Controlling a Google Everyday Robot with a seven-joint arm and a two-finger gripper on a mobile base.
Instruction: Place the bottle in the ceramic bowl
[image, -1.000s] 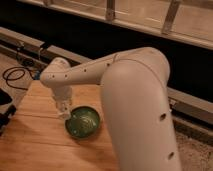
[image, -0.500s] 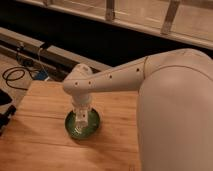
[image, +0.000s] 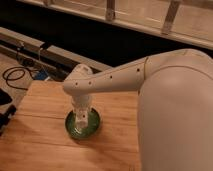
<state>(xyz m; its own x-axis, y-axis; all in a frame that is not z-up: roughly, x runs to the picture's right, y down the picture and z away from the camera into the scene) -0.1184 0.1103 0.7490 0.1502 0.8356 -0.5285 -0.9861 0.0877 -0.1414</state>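
Observation:
The green ceramic bowl (image: 71, 128) sits on the wooden table (image: 40, 135), left of centre. My white arm reaches in from the right and bends down over it. The gripper (image: 81, 118) points straight down towards the bowl's middle, from above it. A pale shape at the gripper's lower end sits inside the bowl's rim. I cannot tell whether that shape is the bottle or part of the gripper. No bottle lies anywhere else on the table.
The table's left edge is near a dark object (image: 5, 115) and black cables (image: 15, 75) on the floor. A metal rail (image: 55, 52) runs behind the table. My arm's large white body (image: 175, 115) covers the right side.
The arm has swung right from beside the bowl's left rim to directly over the bowl, and the gripper now hangs above it.

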